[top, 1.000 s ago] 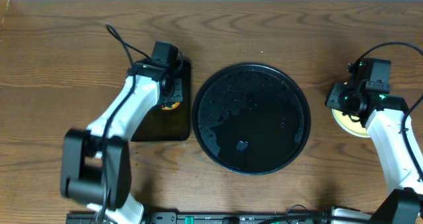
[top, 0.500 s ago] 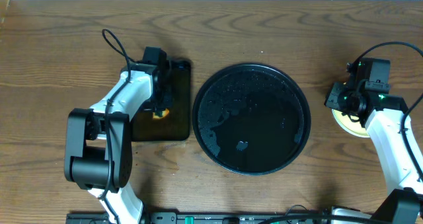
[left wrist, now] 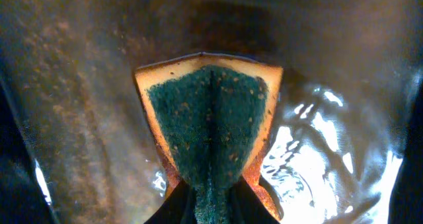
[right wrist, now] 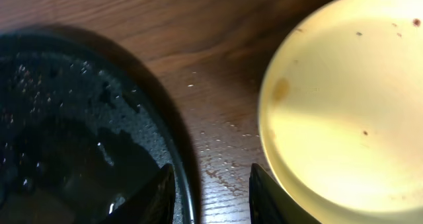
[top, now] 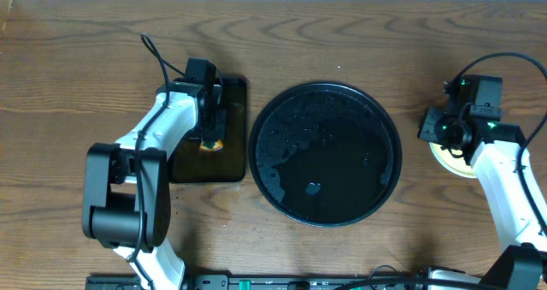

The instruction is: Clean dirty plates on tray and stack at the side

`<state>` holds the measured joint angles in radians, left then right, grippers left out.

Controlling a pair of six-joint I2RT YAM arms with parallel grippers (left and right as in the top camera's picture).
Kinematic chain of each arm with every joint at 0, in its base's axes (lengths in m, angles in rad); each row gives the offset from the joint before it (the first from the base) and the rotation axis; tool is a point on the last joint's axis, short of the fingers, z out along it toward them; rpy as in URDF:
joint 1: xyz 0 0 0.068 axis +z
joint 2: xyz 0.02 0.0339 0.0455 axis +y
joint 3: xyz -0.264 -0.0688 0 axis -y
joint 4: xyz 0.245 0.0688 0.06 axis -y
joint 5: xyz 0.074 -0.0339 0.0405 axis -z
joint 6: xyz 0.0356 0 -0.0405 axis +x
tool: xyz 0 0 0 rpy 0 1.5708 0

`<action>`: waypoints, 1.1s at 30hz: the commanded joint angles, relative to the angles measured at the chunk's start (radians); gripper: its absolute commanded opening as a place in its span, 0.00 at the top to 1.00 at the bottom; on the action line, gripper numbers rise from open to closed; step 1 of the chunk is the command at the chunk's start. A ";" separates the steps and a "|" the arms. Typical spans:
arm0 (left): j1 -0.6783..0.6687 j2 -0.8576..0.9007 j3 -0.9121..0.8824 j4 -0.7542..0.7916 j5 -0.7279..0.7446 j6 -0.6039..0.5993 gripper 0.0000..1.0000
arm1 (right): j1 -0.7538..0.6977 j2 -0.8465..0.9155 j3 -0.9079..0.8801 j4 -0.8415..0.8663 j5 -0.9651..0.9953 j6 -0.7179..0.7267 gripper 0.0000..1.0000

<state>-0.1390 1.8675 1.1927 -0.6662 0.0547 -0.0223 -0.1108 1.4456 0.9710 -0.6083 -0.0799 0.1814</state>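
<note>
The large round black tray (top: 359,183) lies mid-table, wet with droplets and holding no plates; its rim shows in the right wrist view (right wrist: 173,151). A pale yellow plate (top: 451,163) sits on the wood to the tray's right, partly under my right arm; the right wrist view shows a few brown specks on it (right wrist: 344,112). The light blue plates are not in view. My right gripper (right wrist: 211,197) is open and empty over the gap between tray and plate. My left gripper (left wrist: 211,214) is opening around a green-and-orange sponge (left wrist: 211,125), which also shows in the overhead view (top: 211,144).
A smaller rectangular black tray (top: 224,166), glossy and wet, lies left of the round tray; the sponge is on it. Bare wooden table surrounds everything. The left arm (top: 162,127) reaches in from the front left.
The left gripper has shifted the sponge a little toward the front and left over the rectangular tray. The right arm has barely moved.
</note>
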 commanded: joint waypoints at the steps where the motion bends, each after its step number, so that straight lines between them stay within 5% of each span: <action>1: -0.003 -0.119 0.035 -0.003 0.016 0.017 0.48 | 0.052 0.004 -0.003 0.015 -0.015 -0.068 0.64; 3: -0.003 -0.177 0.035 -0.014 0.016 0.013 0.32 | 0.079 0.004 -0.003 0.040 -0.023 -0.078 0.63; 8: -0.003 -0.264 0.035 -0.067 0.016 -0.005 0.26 | 0.169 0.004 -0.003 0.118 -0.076 -0.178 0.55; 11: -0.002 -0.267 0.035 -0.140 0.015 -0.127 0.25 | 0.206 0.004 -0.003 0.102 -0.112 -0.199 0.38; 13: -0.002 -0.267 0.035 -0.255 0.015 -0.237 0.24 | 0.213 0.004 -0.003 0.011 -0.111 -0.192 0.06; 14: -0.002 -0.267 0.035 -0.288 0.015 -0.253 0.24 | 0.212 0.004 -0.003 -0.030 -0.111 -0.175 0.01; 20: -0.007 -0.334 -0.019 -0.485 0.016 -0.292 0.23 | 0.212 -0.070 -0.024 -0.215 -0.103 -0.116 0.01; 29: -0.093 -1.047 -0.297 -0.207 -0.007 -0.208 0.22 | 0.211 -0.753 -0.332 -0.064 0.024 -0.100 0.01; 33: -0.093 -1.215 -0.297 -0.208 -0.007 -0.208 0.22 | 0.211 -0.887 -0.336 -0.069 0.023 -0.100 0.01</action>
<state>-0.2317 0.7315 0.9047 -0.8722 0.0677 -0.2489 0.0967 0.6197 0.6437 -0.6762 -0.0826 0.0673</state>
